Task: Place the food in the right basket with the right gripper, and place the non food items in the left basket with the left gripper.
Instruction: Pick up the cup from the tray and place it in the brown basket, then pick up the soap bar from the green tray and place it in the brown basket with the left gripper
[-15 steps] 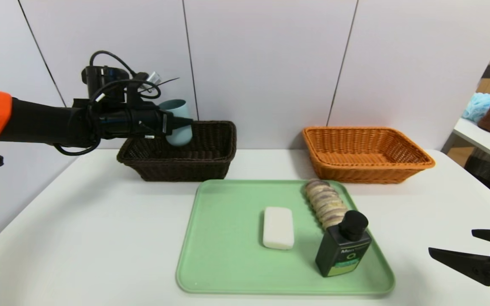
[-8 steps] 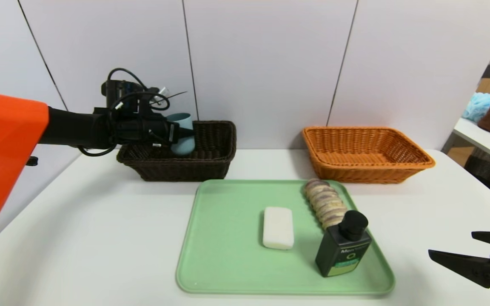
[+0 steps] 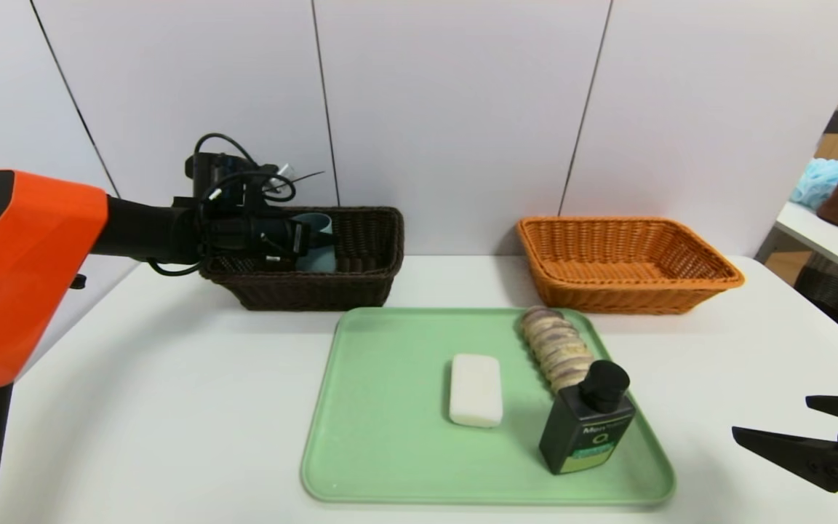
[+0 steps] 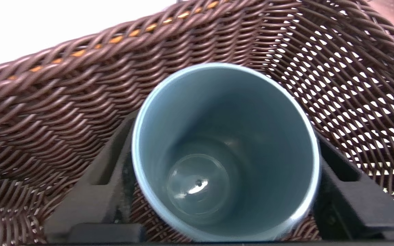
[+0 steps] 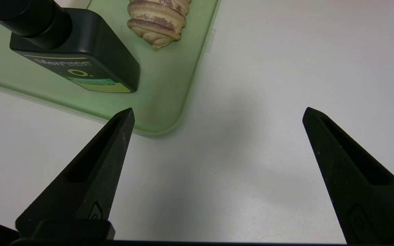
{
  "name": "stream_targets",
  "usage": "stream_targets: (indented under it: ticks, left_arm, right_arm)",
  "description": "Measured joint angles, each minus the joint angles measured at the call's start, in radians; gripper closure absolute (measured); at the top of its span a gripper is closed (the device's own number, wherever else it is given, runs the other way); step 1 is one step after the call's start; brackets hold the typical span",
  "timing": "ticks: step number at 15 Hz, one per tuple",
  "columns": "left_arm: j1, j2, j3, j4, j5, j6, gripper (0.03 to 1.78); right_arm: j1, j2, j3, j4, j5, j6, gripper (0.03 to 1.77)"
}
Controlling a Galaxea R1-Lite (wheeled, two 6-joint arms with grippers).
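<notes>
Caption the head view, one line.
Left gripper releases blue-grey cup inside dark brown basket; roll, soap, bottle on green tray.

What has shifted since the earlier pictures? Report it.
The left gripper and blue-grey cup moved down and slightly right, the cup sinking into the dark brown basket. The soap, pump bottle, roll and right gripper stayed put.

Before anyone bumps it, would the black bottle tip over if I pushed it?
It might tip if pushed up high, since the black bottle stands upright and looks tall. It probably wouldn't roll, because its sides look flat.
</notes>
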Motion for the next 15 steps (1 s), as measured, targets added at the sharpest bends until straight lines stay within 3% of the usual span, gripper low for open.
stream_targets:
  ticks: [10,15]
  left_arm:
    - [0.0,-0.178,0.061,0.009,0.015,0.001,0.18]
    - [-0.042,-0.336,0.198,0.0,0.017,-0.033,0.15]
  right_arm:
    - [0.0,0.0,-0.001,-0.001,0.0,0.005,0.1]
    - [-0.001,0.0,-0.001,-0.004,0.0,0.006,0.1]
